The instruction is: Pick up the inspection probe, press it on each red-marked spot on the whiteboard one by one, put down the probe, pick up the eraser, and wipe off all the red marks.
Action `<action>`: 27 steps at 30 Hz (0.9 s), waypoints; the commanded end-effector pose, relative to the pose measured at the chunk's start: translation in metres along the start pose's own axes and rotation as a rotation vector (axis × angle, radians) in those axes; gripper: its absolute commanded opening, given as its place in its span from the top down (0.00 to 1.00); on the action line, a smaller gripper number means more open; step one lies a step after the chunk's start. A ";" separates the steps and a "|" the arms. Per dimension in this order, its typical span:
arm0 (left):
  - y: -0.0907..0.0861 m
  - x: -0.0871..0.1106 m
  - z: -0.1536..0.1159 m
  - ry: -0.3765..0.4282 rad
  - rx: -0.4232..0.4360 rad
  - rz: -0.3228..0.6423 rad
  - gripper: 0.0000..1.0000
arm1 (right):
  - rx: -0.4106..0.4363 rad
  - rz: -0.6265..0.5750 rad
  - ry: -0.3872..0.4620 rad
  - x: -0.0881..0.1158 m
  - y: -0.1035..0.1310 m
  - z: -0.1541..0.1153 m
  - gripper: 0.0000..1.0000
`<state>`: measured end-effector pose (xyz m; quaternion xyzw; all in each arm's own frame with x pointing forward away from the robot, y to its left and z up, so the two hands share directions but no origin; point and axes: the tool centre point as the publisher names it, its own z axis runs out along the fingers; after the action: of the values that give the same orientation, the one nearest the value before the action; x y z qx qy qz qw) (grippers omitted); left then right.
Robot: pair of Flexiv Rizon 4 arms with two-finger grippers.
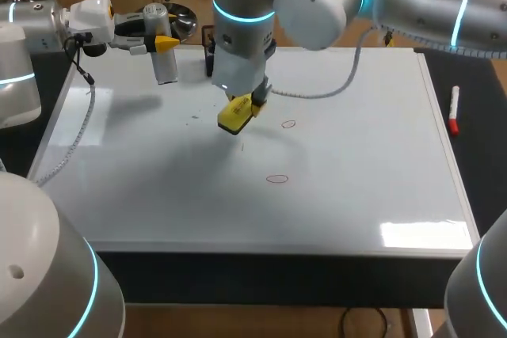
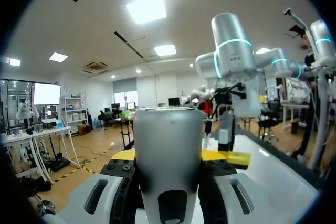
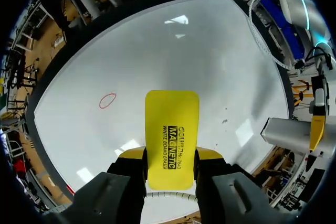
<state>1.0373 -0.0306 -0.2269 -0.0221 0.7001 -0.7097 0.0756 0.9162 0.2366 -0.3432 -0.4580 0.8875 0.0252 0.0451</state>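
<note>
My right gripper (image 1: 242, 105) is over the middle of the whiteboard (image 1: 356, 195), shut on the yellow eraser (image 1: 234, 115), which is tilted just above the surface. In the right wrist view the eraser (image 3: 172, 140) sticks out from between the fingers, and one red ring (image 3: 107, 100) lies ahead of it to one side. Two red rings show from above, one (image 1: 288, 124) just right of the eraser and one (image 1: 277, 179) nearer the front. My left gripper (image 1: 162, 43) holds the grey cylindrical probe (image 1: 164, 61) upright at the board's far left corner. The probe (image 2: 168, 166) fills the gap between the fingers.
A red marker pen (image 1: 453, 110) lies off the board's right edge. A small dark stand (image 1: 210, 57) sits at the board's far edge behind the right wrist. Faint dark specks (image 1: 194, 117) dot the board left of the eraser.
</note>
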 end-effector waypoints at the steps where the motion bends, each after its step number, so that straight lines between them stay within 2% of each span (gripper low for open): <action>1: -0.001 0.001 0.000 -0.004 -0.001 0.002 1.00 | -0.003 0.024 0.002 0.007 -0.033 -0.011 1.00; 6: -0.001 0.001 0.000 -0.004 -0.001 0.002 1.00 | 0.065 0.082 0.015 0.023 -0.090 -0.028 1.00; 13: -0.001 0.001 0.000 -0.004 -0.001 0.002 1.00 | 0.074 0.204 0.029 0.056 -0.168 -0.044 1.00; 19: -0.001 0.001 0.000 -0.004 -0.001 0.002 1.00 | 0.050 0.293 0.038 0.082 -0.212 -0.045 1.00; 27: -0.001 0.001 0.000 -0.004 -0.001 0.002 1.00 | 0.046 0.336 0.018 0.108 -0.253 -0.039 1.00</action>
<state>1.0373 -0.0306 -0.2270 -0.0221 0.7001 -0.7097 0.0756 1.0517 0.0181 -0.3140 -0.3011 0.9527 -0.0060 0.0413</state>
